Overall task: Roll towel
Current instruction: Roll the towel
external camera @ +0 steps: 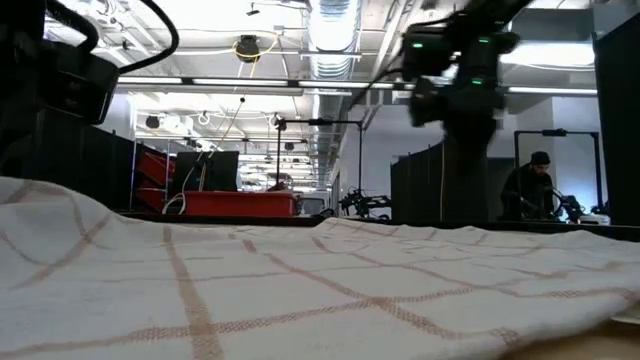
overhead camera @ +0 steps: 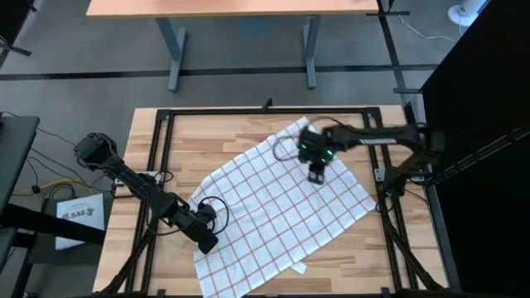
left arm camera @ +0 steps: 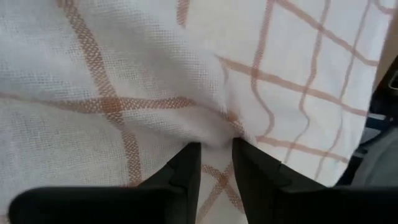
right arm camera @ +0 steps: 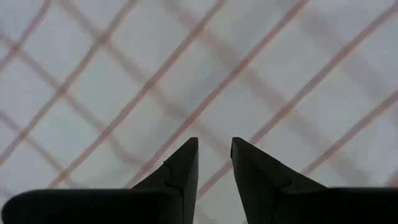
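The white towel (overhead camera: 281, 207) with reddish-brown grid lines lies spread flat and slantwise on the wooden table (overhead camera: 166, 141); its small white tag (overhead camera: 300, 268) sticks out at the near edge. My left gripper (overhead camera: 207, 241) is low at the towel's left edge and part open at the cloth (left arm camera: 155, 81). My right gripper (overhead camera: 316, 175) hangs part open above the towel's far right part; in the low view it (external camera: 455, 85) is well clear of the cloth (external camera: 320, 290). The right wrist view shows only towel (right arm camera: 186, 74) below its fingers. My left gripper is part open at the towel's left edge, where the cloth puckers into a small fold (left arm camera: 216, 132) right at the fingertips (left arm camera: 186, 163). The fingers come slanting down from the table's left side. The rest of the towel lies on the table.
A black metal frame (overhead camera: 157, 165) runs around the tabletop. Bare wood shows left of the towel and at the near right corner (overhead camera: 389, 257). A second table (overhead camera: 240, 8) stands beyond the far edge. A person (external camera: 535, 190) is far back in the room.
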### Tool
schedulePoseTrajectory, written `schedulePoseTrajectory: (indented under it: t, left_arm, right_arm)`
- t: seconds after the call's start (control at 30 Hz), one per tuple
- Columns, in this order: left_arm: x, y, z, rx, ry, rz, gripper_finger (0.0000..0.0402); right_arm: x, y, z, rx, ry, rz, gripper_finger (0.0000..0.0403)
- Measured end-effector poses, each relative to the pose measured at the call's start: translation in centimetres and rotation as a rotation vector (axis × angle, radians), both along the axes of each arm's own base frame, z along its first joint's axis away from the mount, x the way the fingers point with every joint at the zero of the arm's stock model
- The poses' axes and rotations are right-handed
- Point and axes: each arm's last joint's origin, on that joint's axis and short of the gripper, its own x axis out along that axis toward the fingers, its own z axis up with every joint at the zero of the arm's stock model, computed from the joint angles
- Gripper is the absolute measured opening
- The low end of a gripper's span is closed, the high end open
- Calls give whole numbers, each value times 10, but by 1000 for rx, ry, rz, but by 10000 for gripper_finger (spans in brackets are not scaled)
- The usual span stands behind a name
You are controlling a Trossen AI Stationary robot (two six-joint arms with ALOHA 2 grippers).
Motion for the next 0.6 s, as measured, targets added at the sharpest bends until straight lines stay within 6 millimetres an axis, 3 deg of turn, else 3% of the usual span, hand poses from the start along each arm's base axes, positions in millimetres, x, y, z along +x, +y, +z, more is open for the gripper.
schedulePoseTrajectory:
  t: [0.17,0.33,0.6]
  left_arm:
    - [1,-1,2,-7,-11,-24,77]
    - [2,-5,15,16,54,-127,77]
    - [-15,3,19,158,297,-193,77]
  right_arm:
    - [-30,31,-27,37,-1,-76,85]
    - [-48,51,-45,59,72,-91,85]
    - [-45,59,-49,57,15,-60,85]
